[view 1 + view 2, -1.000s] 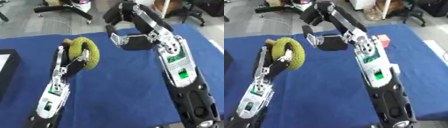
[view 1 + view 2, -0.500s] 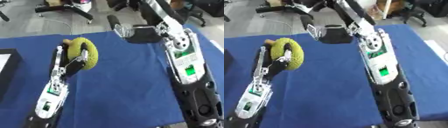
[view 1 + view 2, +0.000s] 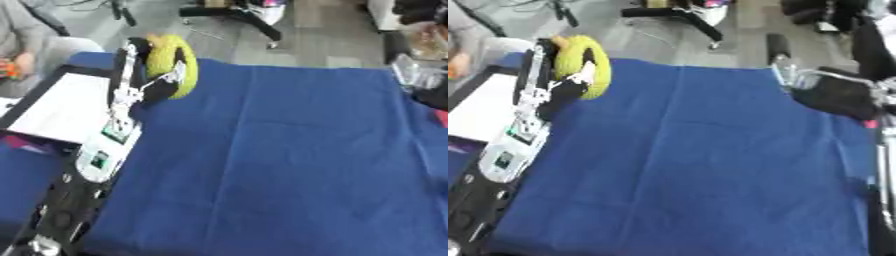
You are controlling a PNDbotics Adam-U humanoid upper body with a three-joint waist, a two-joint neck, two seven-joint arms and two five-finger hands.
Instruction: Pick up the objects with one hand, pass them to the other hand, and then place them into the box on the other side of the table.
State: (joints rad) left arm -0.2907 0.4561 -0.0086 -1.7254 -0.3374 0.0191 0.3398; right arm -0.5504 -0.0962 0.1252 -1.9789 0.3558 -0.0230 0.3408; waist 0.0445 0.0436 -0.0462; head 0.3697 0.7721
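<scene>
**Left hand holding the yellow round fruit at the far-left of the surface**

My left hand (image 3: 150,86) has its fingers curled around a yellow round fruit, held upright above the far-left corner of the surface (image 3: 280,165). My right hand (image 3: 837,95) sits at the right edge, dark and blurred; I cannot tell how its fingers stand. The surface is covered in blue cloth with soft creases. Just left of my left arm lies the box (image 3: 61,107), white inside with a dark rim. Beyond the far edge I see grey floor and the black legs of a chair base (image 3: 236,12).
</scene>
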